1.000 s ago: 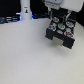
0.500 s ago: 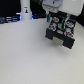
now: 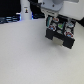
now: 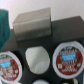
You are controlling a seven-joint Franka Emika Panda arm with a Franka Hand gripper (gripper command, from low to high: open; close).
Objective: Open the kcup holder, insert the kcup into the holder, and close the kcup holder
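Arm's over the open kcup holder, tray out with pods in slots; can't locate the kcup but can see part of the gripper's jaws, next likely seat/release, then shut.

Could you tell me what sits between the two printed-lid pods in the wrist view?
An empty round slot lies between the left pod and right pod in the wrist view.
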